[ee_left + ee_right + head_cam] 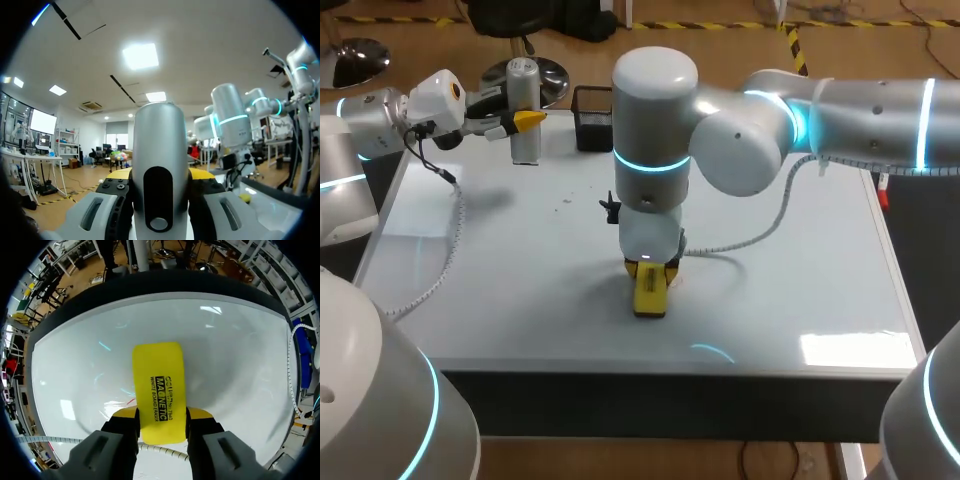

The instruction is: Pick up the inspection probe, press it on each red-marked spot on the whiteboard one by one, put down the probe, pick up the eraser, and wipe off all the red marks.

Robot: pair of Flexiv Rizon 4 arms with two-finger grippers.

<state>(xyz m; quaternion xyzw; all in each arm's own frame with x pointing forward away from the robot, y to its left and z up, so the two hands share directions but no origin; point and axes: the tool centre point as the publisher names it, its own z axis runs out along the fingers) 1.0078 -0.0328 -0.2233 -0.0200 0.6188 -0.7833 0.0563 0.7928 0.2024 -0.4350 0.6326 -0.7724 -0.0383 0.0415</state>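
Black box [592,125] stands near the silver probe [524,90].

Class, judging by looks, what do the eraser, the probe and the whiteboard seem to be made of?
Eraser: likely hard plastic, smooth yellow shell.
Probe: perhaps metal or painted plastic, satin silver-grey sheen.
Whiteboard: glossy coated surface, showing bright reflections.

You have black lettering [162,396] in several lines on the back of the yellow eraser [156,365]. It runs lengthwise, at the end held by the right end effector [162,414].
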